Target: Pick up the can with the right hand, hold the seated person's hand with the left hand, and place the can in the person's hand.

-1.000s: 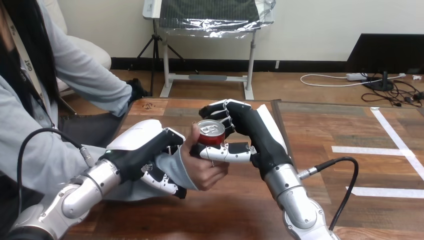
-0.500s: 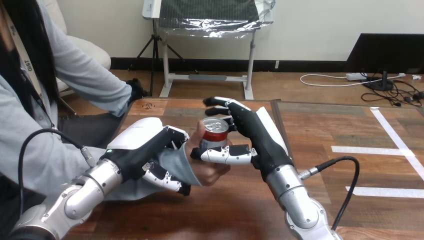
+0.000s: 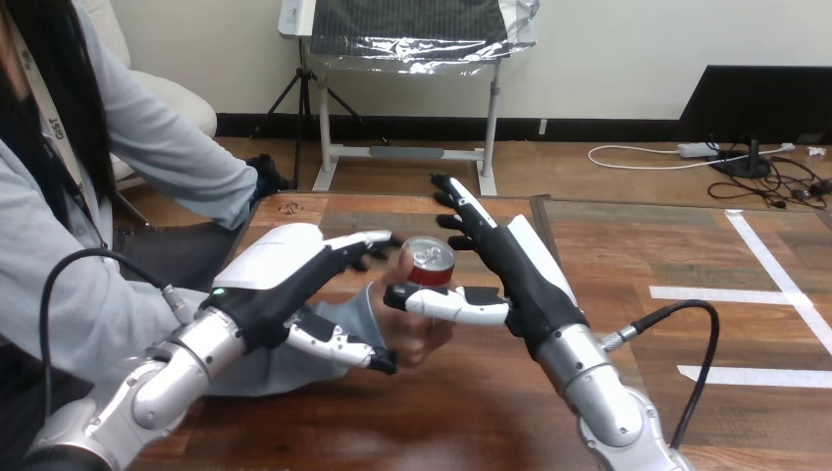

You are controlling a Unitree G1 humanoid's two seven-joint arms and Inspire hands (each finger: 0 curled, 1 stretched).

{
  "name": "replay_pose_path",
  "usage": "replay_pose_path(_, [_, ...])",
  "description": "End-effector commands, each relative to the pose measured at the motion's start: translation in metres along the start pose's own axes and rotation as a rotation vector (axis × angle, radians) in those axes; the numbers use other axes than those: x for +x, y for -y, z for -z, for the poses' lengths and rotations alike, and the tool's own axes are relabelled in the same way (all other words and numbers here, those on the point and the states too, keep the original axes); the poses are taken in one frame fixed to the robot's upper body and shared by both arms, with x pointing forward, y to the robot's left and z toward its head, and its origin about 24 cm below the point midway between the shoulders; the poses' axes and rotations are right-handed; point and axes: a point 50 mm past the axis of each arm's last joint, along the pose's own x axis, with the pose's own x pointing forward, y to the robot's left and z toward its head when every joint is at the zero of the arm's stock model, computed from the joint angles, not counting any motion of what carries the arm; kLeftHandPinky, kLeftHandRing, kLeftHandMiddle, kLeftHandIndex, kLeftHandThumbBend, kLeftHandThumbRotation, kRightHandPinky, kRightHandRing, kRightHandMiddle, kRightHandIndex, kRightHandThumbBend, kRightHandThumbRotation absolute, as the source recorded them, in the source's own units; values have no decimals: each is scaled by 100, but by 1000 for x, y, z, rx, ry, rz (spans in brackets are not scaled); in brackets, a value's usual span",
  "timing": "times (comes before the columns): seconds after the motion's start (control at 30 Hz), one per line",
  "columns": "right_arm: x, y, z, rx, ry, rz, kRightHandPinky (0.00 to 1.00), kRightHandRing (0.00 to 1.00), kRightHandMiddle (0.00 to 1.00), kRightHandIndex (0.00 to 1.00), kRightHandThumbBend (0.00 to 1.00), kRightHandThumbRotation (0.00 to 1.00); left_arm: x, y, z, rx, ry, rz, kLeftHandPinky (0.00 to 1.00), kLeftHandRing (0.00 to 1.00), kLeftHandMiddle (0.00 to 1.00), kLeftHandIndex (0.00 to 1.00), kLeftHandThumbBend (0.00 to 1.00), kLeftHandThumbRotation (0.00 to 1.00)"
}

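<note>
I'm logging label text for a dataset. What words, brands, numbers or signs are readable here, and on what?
can: no print readable; red side largely covered by the person's hand.
left robot hand, right robot hand: no lettering seen on the white shells.
table: a small dark mark near its far left corner, too small to read.

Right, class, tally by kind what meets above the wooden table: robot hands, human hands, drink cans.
Black-and-white robot hands: 2 (left hand, right hand)
Person's hand: 1
Red metal can, silver top: 1
Total: 4
</note>
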Motion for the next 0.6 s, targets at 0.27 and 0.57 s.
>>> replay_pose_path(0.27, [11, 15, -10, -20, 32, 19, 92, 99, 100, 100, 100, 58, -1, -10, -10, 24, 53, -78, 99, 100, 100, 100, 100, 60])
replay_pose_path(0.57, [8, 17, -5, -3, 13, 24, 94, 100, 100, 100, 100, 60, -7, -7, -11, 23, 58, -111, 100, 100, 100, 100, 100, 66])
